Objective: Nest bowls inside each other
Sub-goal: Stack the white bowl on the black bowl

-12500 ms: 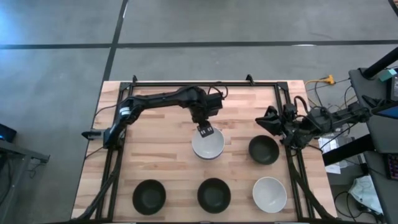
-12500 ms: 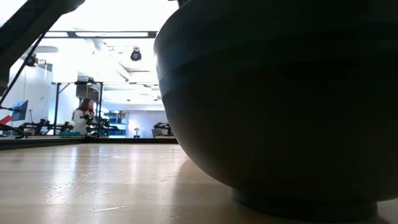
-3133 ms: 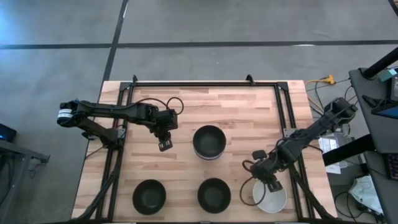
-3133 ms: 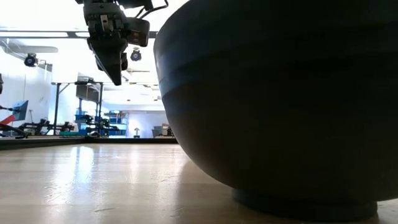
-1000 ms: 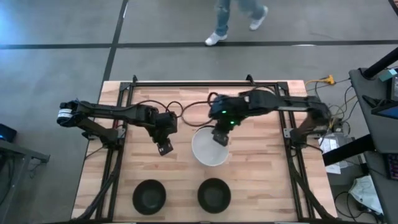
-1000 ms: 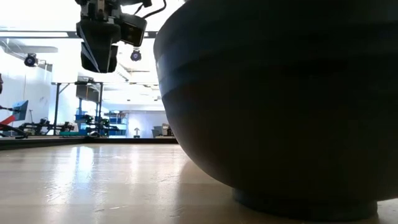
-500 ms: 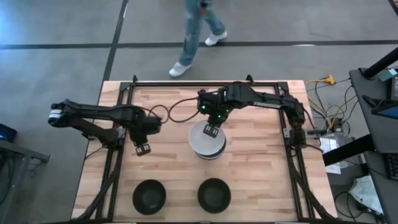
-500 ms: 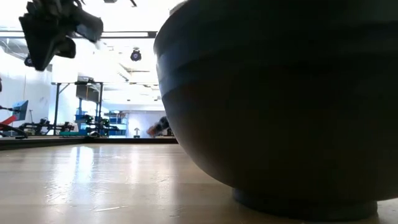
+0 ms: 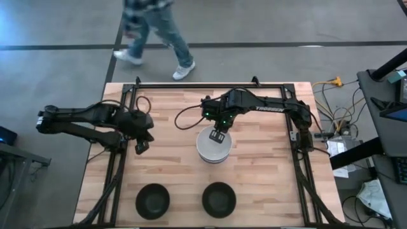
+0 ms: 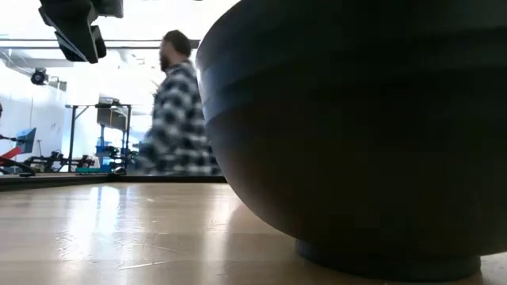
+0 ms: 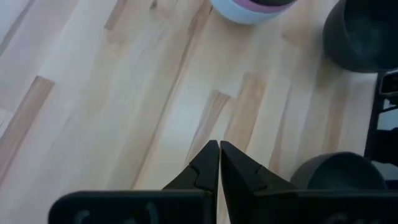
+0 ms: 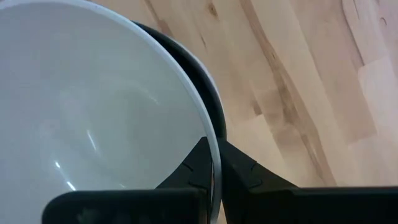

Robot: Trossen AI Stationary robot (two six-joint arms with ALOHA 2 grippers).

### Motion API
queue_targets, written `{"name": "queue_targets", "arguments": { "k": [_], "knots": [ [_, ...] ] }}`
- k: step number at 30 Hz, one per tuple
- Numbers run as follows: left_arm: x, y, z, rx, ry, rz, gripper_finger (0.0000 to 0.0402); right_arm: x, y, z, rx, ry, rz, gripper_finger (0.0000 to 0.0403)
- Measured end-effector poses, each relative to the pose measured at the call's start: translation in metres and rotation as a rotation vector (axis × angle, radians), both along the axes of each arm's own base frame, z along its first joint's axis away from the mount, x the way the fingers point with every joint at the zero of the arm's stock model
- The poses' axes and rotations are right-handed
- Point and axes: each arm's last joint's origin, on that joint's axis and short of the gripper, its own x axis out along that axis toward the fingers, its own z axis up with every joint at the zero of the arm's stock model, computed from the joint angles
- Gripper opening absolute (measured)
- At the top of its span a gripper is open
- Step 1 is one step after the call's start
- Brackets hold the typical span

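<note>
overhead camera and table-level camera both catch the near black bowl.

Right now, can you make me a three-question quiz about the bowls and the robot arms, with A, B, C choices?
1. Where is the right gripper?
A. At the rim of the white bowl on top of the stack mid-table
B. Over the two black bowls
C. Off the table

2. How many black bowls sit alone along the table's near edge?
A. One
B. Two
C. Four

3. How are the left gripper's fingers?
A. Wide open
B. Holding a bowl
C. Shut with nothing between them

Answers: 1 A, the right wrist view shows its fingers pinching the white rim. 2 B, the high view shows one black bowl and another black bowl. 3 C, the left wrist view shows the tips together over bare wood.
</note>
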Motion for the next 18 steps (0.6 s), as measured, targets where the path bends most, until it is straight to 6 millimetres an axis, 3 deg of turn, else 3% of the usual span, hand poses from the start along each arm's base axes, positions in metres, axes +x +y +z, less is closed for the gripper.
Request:
{"name": "queue_targets", "arguments": {
  "k": [18],
  "knots": [
    [-0.002, -0.001, -0.021, -0.034, 0.039, -0.018, 0.0, 0.005, 0.002, -0.025, 0.004, 0.009, -0.007, 0.0011]
  ]
}}
